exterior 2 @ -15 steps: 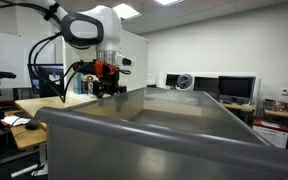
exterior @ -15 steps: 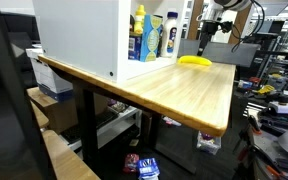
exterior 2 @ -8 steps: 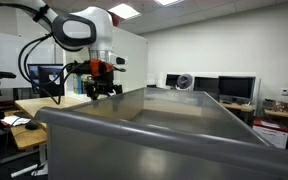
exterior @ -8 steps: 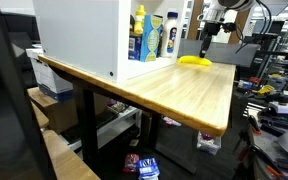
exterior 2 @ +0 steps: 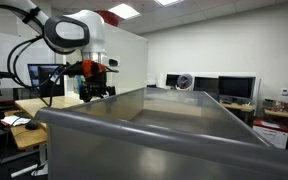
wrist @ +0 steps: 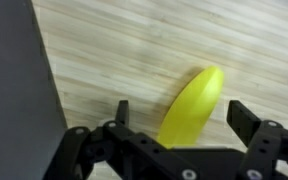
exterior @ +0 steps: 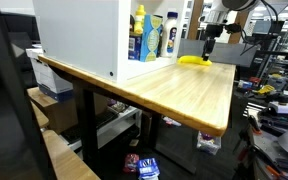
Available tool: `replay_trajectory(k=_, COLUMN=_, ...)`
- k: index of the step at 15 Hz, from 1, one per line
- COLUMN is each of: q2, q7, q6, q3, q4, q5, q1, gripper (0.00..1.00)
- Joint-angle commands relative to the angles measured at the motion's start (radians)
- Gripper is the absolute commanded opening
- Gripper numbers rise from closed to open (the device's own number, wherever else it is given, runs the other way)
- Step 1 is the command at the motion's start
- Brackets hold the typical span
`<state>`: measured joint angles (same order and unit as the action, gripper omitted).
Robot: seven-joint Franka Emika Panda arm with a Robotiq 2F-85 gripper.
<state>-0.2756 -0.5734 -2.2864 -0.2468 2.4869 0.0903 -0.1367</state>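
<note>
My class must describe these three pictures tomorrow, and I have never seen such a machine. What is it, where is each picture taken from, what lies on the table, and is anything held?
The machine is a single robot arm that ends in a two-fingered gripper. Two pictures come from cameras standing outside the robot; in an exterior view a grey bin fills the foreground. The third comes from a camera on the wrist, looking down past the fingers. On the wooden table lies a yellow banana, beside a white cabinet with bottles inside. The gripper is open above the banana and holds nothing.
</note>
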Motion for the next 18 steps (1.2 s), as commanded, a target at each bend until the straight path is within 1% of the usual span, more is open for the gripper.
replay_trajectory(k=1, q2=-0.027, q7=-0.018, q6=-0.039, q3=-0.002, q4=0.039, q5=-0.009, q1=0.010, gripper=1.00)
replay_trajectory(k=4, q2=-0.009, q7=0.002, q6=-0.073, q3=0.001, q4=0.042, q5=0.001, q1=0.009, gripper=1.00)
replay_trajectory(k=5, q2=-0.003, q7=-0.010, q6=-0.109, q3=0.001, q4=0.053, q5=0.017, q1=0.008, gripper=0.75)
replay_trajectory(k=6, q2=-0.002, q7=-0.009, q6=-0.114, q3=0.001, q4=0.054, q5=0.017, q1=0.008, gripper=0.75)
replay_trajectory(k=8, q2=-0.003, q7=-0.018, q6=-0.134, q3=-0.001, q4=0.065, q5=0.016, q1=0.009, gripper=0.65)
replay_trajectory(k=11, q2=-0.005, q7=-0.041, q6=-0.136, q3=-0.007, q4=0.076, q5=0.001, q1=0.015, gripper=0.49)
replay_trajectory(k=12, q2=-0.007, q7=-0.047, q6=-0.139, q3=-0.006, q4=0.082, q5=0.001, q1=0.016, gripper=0.39)
replay_trajectory(k=15, q2=-0.033, q7=-0.073, q6=-0.131, q3=-0.006, q4=0.093, q5=0.007, q1=0.023, gripper=0.26)
replay_trajectory(k=17, q2=-0.056, q7=-0.107, q6=-0.119, q3=-0.004, q4=0.103, q5=0.025, q1=0.025, gripper=0.14)
replay_trajectory(k=18, q2=-0.060, q7=-0.119, q6=-0.119, q3=-0.005, q4=0.105, q5=0.027, q1=0.024, gripper=0.12)
